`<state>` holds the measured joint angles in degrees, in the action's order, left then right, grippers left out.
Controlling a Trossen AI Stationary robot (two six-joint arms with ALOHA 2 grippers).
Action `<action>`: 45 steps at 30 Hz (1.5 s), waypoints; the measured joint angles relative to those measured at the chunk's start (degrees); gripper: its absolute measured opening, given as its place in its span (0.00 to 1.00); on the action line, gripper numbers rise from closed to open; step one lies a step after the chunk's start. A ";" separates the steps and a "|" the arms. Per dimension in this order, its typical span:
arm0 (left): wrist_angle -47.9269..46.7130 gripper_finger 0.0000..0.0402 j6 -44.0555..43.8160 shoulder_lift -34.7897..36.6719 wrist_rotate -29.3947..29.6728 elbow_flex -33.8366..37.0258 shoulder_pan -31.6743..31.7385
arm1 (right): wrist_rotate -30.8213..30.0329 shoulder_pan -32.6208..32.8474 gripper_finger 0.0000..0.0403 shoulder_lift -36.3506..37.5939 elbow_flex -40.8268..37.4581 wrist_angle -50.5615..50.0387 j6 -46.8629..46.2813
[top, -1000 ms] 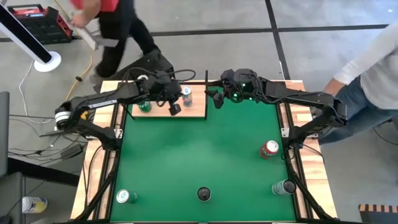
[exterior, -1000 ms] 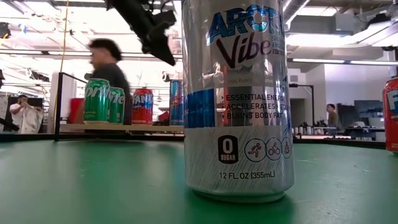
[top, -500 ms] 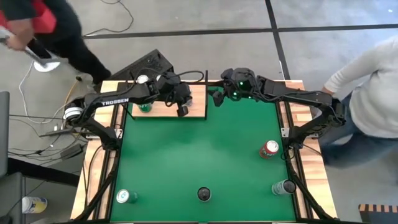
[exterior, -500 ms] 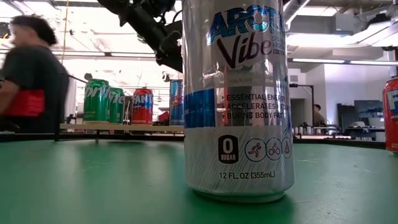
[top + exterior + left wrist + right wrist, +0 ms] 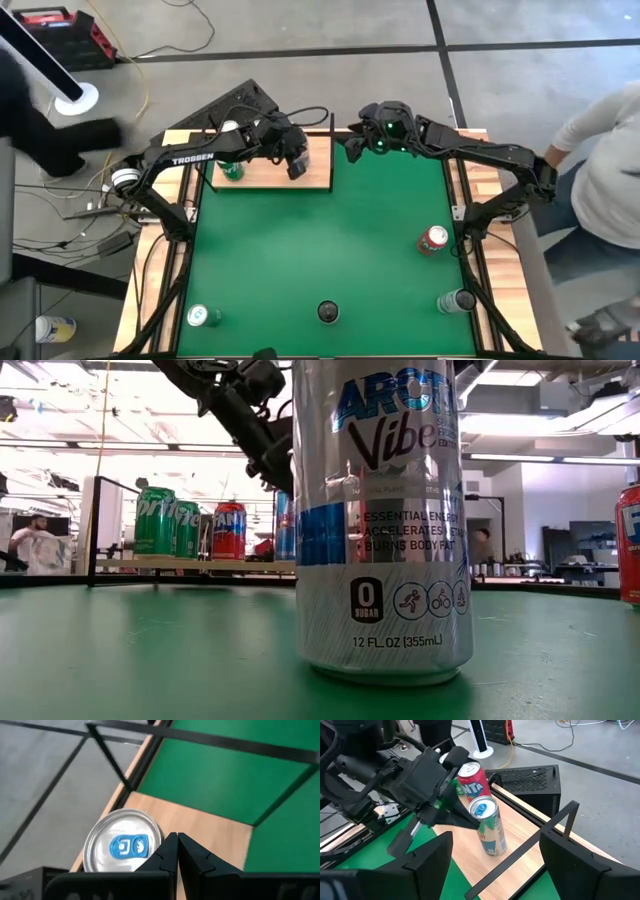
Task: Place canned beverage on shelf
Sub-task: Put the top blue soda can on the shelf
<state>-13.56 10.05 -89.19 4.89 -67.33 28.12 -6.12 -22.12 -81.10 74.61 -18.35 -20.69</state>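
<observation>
Jaws of left gripper (image 5: 177, 845) shut empty above shelf (image 5: 316, 176) edge; right gripper (image 5: 495, 870) wide.

Bright even overhead light, glaring backlit windows in low view, soft shadows, motion-blurred person (image 5: 40, 130)

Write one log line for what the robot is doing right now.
left gripper: jaws shut, empty, above shelf by blue-tab can | right gripper: jaws open, beside shelf | cans left on mat

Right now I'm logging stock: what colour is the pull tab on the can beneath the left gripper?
Blue, on the can's silver lid; clearest in the left wrist view.
</observation>
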 joint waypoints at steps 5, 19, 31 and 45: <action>-0.11 0.00 0.22 0.04 2.01 0.00 0.76 | 0.25 -0.69 0.80 0.00 0.00 0.00 0.15; 0.79 0.00 -0.54 0.09 -3.58 0.00 -0.08 | 1.62 -0.95 0.80 -0.02 0.00 -0.04 0.35; 1.60 0.00 -1.22 1.49 -9.06 -0.15 -0.56 | 1.62 -0.93 0.80 -0.02 0.00 -1.55 0.28; 1.24 0.00 -1.13 4.24 -8.63 -1.42 1.81 | 1.62 -0.93 0.80 -0.04 0.00 -2.23 0.20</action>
<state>-12.33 8.92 -84.95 -3.74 -68.75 29.93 -4.49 -23.05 -81.14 74.61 -20.58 -20.49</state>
